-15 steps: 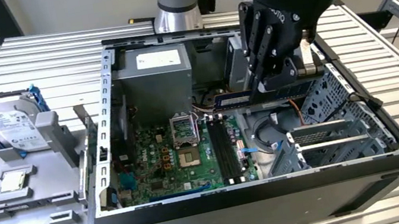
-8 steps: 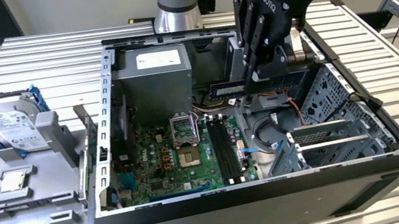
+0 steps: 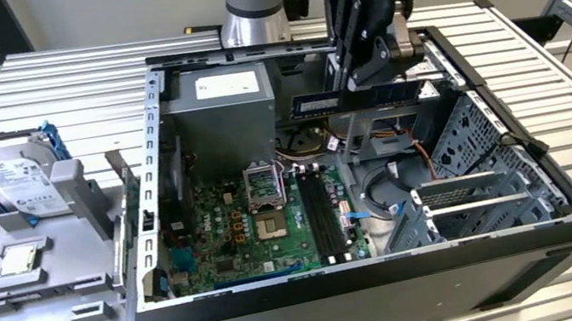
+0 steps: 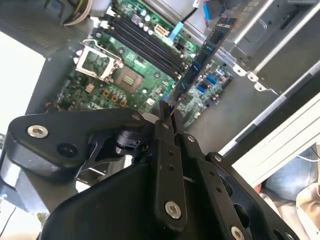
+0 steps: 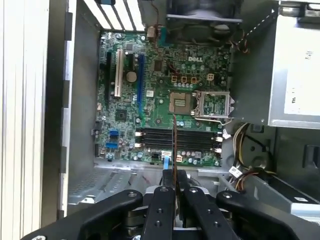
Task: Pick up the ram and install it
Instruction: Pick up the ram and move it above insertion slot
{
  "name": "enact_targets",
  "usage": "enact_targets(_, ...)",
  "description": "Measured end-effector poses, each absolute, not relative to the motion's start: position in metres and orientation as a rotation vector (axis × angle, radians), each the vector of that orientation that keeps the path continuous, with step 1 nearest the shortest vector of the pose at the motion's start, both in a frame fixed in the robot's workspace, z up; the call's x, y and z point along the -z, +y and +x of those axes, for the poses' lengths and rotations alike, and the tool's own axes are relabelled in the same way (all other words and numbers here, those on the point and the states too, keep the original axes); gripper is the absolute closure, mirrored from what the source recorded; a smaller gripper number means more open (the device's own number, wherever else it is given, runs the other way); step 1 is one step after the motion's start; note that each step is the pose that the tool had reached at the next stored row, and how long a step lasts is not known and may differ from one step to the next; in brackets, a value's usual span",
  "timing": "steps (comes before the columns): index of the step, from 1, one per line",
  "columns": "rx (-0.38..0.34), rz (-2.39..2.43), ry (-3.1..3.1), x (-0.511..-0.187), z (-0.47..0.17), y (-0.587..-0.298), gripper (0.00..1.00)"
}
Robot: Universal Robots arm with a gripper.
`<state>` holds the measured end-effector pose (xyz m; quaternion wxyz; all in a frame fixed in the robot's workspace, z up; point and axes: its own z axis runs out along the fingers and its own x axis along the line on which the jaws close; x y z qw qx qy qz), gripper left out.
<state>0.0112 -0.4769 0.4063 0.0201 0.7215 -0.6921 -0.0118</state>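
My gripper [image 3: 352, 81] is shut on the ram [image 3: 357, 98], a long dark stick with black chips. It hangs level above the open computer case, clear of the board. In the second wrist view the ram [image 4: 202, 57] sticks out from between the fingertips [image 4: 161, 119] over the green motherboard [image 4: 135, 70]. In the first wrist view the ram [image 5: 174, 142] shows edge-on, crossing above the long black memory slots [image 5: 195, 140]. In the exterior view those slots [image 3: 324, 215] lie below the ram and nearer the front of the case.
The case walls [image 3: 149, 234] and a metal drive cage [image 3: 483, 172] hem in the motherboard [image 3: 240, 237]. A power supply [image 3: 218, 94] sits at the back. Loose cables [image 3: 384, 197] lie beside the slots. On the exterior view's left a grey fixture [image 3: 39, 269] holds a hard drive [image 3: 19, 177].
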Motion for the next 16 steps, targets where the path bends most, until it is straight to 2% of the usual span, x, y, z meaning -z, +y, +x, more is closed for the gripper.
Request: enact_targets(16, 0.036, 2.238, -2.147, -0.406, 0.011, -0.406, 1.00)
